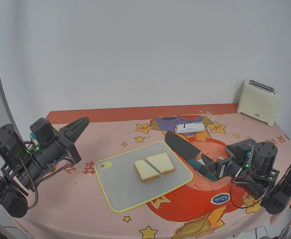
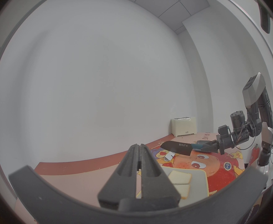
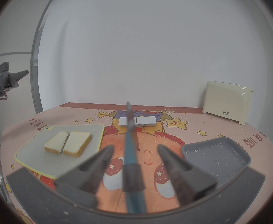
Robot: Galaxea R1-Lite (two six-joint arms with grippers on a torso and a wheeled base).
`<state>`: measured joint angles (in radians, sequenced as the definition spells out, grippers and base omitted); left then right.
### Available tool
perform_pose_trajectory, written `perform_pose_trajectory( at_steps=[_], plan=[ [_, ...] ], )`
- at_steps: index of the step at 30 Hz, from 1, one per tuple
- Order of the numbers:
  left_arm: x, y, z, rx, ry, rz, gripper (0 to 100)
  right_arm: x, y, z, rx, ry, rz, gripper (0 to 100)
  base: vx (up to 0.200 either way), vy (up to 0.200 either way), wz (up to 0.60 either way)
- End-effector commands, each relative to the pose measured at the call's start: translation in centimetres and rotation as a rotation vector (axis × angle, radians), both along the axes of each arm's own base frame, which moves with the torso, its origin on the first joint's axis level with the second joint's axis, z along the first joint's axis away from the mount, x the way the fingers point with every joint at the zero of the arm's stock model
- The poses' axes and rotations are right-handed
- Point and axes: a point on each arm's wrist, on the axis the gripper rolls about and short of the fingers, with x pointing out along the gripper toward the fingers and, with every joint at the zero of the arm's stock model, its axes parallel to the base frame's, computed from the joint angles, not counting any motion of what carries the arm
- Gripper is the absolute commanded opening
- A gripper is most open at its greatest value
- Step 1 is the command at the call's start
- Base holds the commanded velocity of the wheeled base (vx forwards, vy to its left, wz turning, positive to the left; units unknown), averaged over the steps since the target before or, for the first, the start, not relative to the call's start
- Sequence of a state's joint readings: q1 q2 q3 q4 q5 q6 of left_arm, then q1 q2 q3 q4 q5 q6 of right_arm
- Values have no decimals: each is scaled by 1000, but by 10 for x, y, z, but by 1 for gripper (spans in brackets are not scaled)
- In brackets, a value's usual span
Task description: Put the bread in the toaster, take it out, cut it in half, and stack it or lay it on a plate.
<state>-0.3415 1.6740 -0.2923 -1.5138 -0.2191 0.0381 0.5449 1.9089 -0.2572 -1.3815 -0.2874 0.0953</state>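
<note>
At 9 o'clock on the bench (image 1: 85,199), we see the left end effector (image 1: 84,120) hanging above the surface, well apart from everything. Its fingers (image 2: 128,171) are pressed together with nothing between them, and they point toward 2 o'clock.

Near the middle of the bench lies the grey cutting board (image 1: 119,186), rimmed in yellow. On it are the left bread half (image 1: 146,170) and the right bread half (image 1: 161,162), side by side at the board's 2 o'clock part with a narrow cut line between them. We cannot tell whether they touch.

At 1 o'clock from the board, a small white block (image 1: 190,127) lies flat on the bench.

Just beside the board at 3 o'clock is the knife (image 1: 182,146). Its dark blade points toward 10 o'clock, and its teal handle runs back toward 4 o'clock into the right end effector (image 3: 135,149). That end effector's fingers (image 3: 93,171) are spread, and the handle sits between them with a gap on either side. The blade stands on edge, and we cannot tell what bears it.

The cream toaster (image 1: 258,102) stands at 2 o'clock on the bench, against the wall, with nothing showing in its slots. From the right wrist, a grey tray (image 3: 217,157) dusted with crumbs sits just beside the right end effector, nearer than the toaster.
</note>
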Motion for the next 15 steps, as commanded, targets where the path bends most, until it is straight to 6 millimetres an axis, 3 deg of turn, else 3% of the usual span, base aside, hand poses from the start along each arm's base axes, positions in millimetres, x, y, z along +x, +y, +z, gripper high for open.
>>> perform_pose_trajectory(
  at_steps=[1, 10, 15],
  plan=[
    [1, 0, 1, -3, -1, 0, 0, -2, 0, 10, 17, -34, 4, 100, 0, 0, 0],
    [-2, -3, 4, -14, -10, -22, 0, -11, 3, 34, 71, -109, 45, 100, 0, 0, 0],
    [-8, -16, 4, -49, 15, -94, 0, -16, 11, 60, 181, -188, 115, 100, 0, 0, 0]
  ],
)
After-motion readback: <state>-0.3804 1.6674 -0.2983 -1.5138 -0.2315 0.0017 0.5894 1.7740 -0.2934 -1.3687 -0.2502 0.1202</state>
